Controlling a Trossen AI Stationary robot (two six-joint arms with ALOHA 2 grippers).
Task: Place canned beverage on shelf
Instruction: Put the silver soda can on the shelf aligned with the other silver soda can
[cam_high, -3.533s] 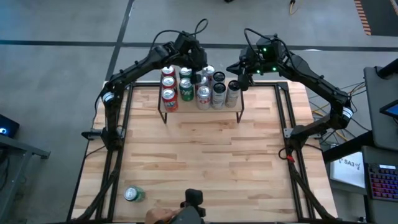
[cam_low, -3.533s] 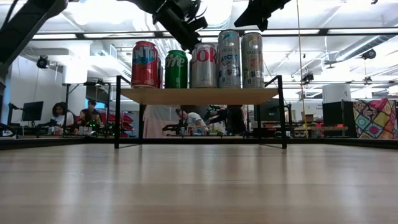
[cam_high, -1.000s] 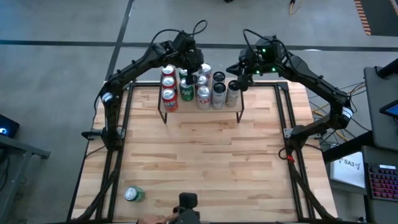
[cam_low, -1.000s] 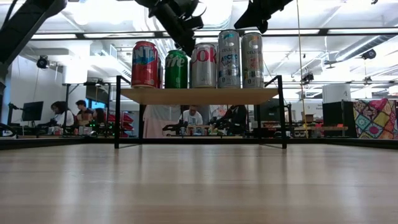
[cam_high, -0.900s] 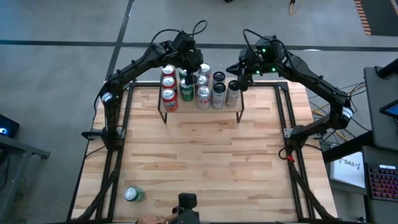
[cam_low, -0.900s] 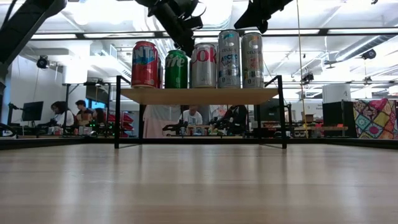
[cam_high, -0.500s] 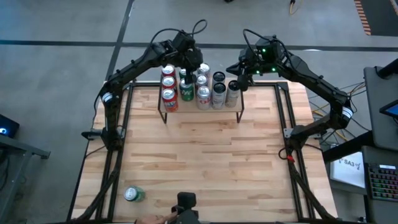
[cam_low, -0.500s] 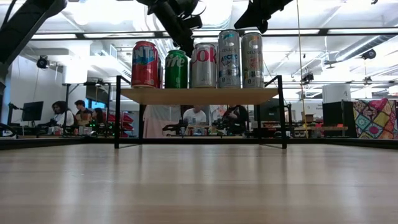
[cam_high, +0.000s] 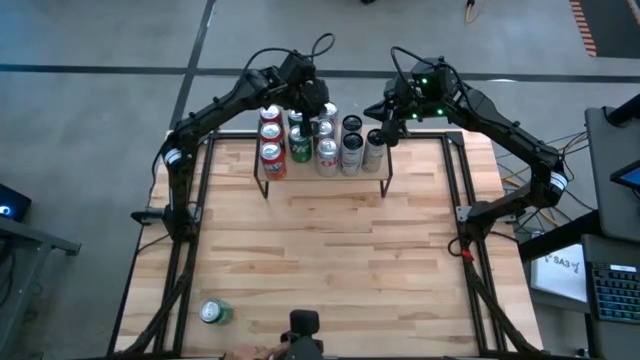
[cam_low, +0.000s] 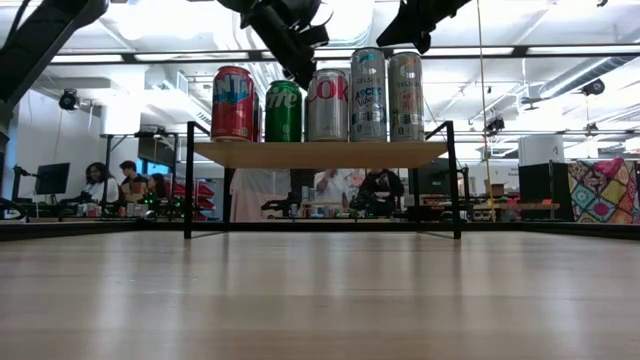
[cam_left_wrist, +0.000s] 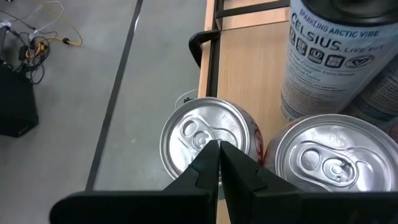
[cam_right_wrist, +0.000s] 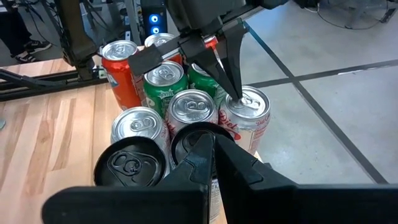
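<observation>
Left gripper (cam_left_wrist: 219, 149), fingers pressed together, tips on a back-row can (cam_left_wrist: 208, 138) atop the shelf (cam_high: 330, 182); right gripper (cam_right_wrist: 213, 146), likewise closed, hovers beside. Far in front of them, one green can (cam_high: 215, 313) remains on the table (cam_high: 330, 260), unshelved.

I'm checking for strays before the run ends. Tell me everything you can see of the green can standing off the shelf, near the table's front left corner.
The green can stands upright on the light wooden table, alone near its front left corner, silver end showing. It looks like aluminium, with green sides; no label is readable. Neither arm is near it, and nothing touches it but the tabletop.
</observation>
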